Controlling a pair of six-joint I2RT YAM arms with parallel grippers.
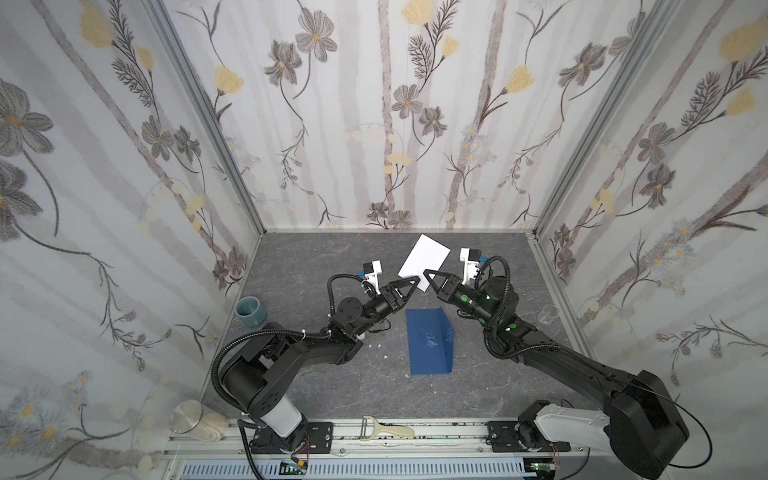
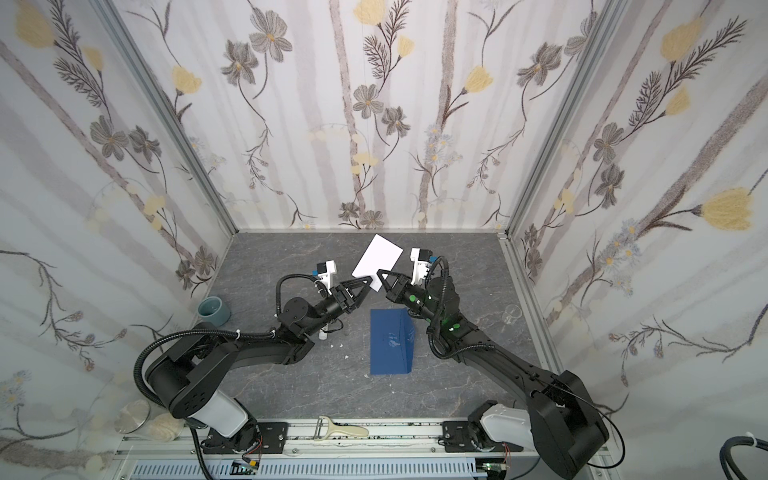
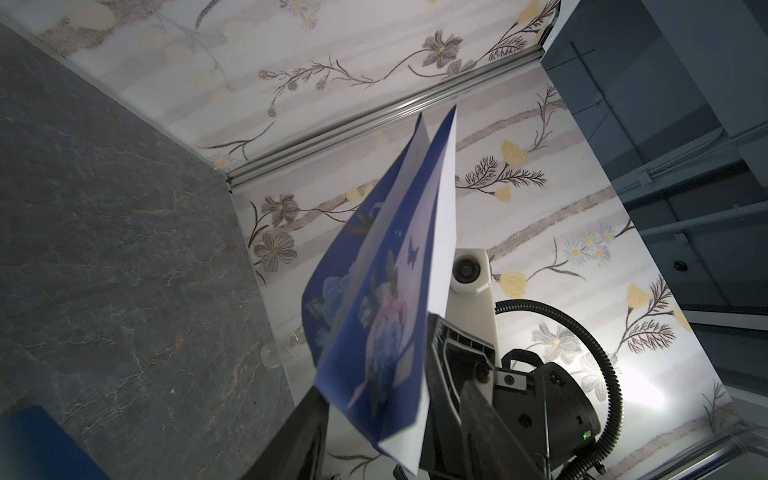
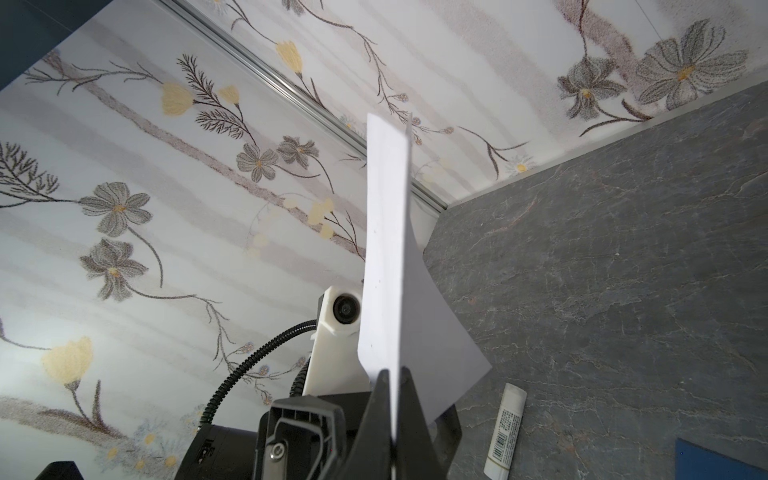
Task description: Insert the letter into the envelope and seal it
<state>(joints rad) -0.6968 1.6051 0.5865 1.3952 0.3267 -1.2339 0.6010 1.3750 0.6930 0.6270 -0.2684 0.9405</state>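
Observation:
The letter point(image 1: 424, 259) point(image 2: 377, 257) is folded and held up off the table, its plain white back facing both top views. My right gripper point(image 1: 425, 273) point(image 4: 390, 399) is shut on its lower edge. In the left wrist view the letter point(image 3: 390, 299) shows its blue border and flowers inside the fold. My left gripper point(image 1: 414, 283) point(image 3: 395, 432) is open, its jaws standing on either side of the letter's lower corner with gaps. The dark blue envelope point(image 1: 430, 343) point(image 2: 390, 343) lies flat on the grey table below both grippers, its flap open at the right side.
A white glue stick point(image 4: 505, 432) lies on the table by the envelope, partly under the left arm. A blue-grey cup point(image 1: 251, 311) stands at the left wall and a clear glass point(image 1: 548, 313) at the right wall. A peeler point(image 1: 386, 430) rests on the front rail, beside a jar point(image 1: 195, 419).

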